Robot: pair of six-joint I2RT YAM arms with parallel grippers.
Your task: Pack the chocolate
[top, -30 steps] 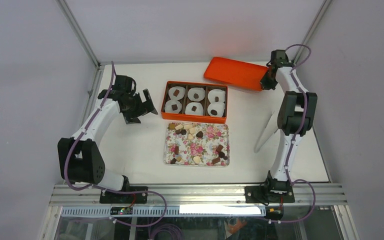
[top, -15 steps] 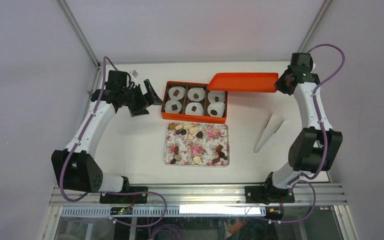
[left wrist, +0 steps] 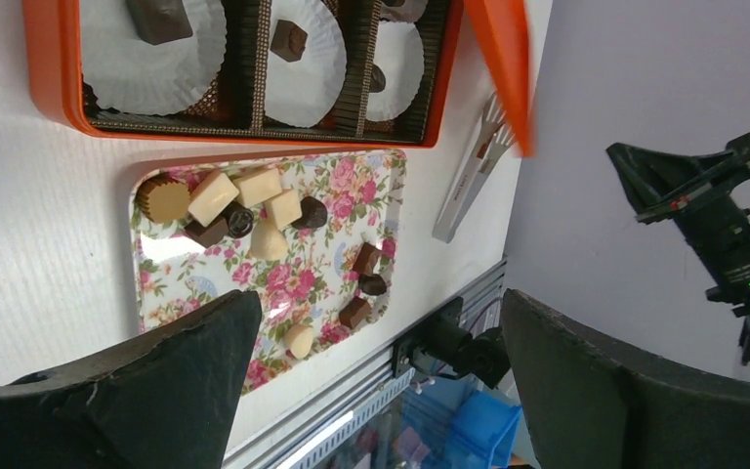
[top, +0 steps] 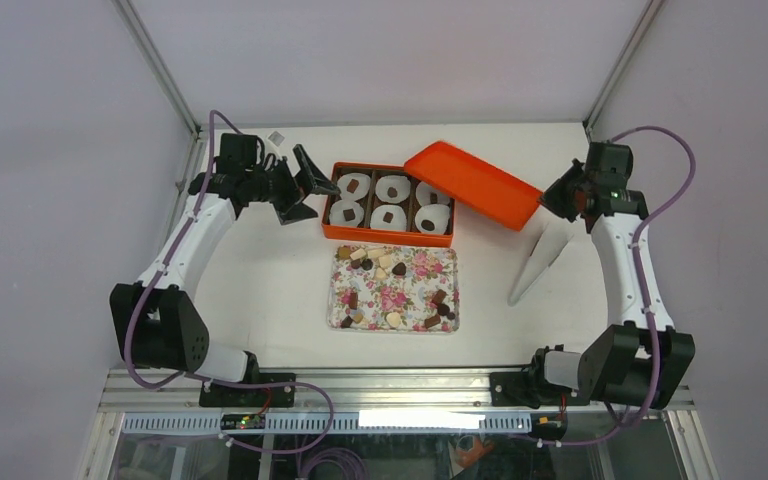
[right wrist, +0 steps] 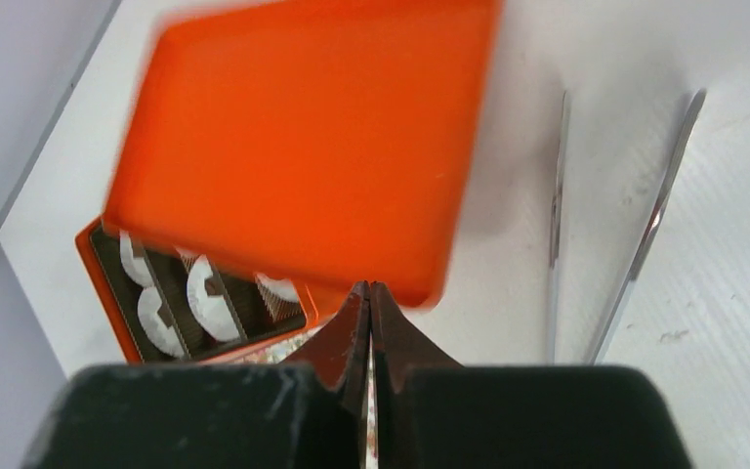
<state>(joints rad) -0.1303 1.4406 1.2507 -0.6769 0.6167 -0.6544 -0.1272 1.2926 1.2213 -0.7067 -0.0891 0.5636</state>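
**Lid slanted over the box, loose chocolate on the tray**

Lowest in the top view, near the middle, a flower-print tray (top: 415, 262) lies flat on the white bench (top: 260, 290). Loose chocolate (top: 398, 268) is scattered over it in dark, tan and cream pieces, with a cluster at its far left and more toward its near edge. To the right of the tray and apart from it, metal tongs (top: 535, 265) lie on the bench.

Just beyond the tray sits an orange box (top: 388, 238) of six compartments, each lined with a white paper cup (top: 384, 193). Dark pieces sit in several of the cups. An orange lid (top: 472, 180) slants over the box's far right corner, hiding part of the last cup, and its other end reaches out past the box to the right.

The right jaws are pressed together to a thin slit on that lid's rim, which meets their tips in the right wrist view. At the upper left, beside the box's left end, the left jaws are spread wide and hold nothing. The left wrist view looks out between them at the tray and the box.
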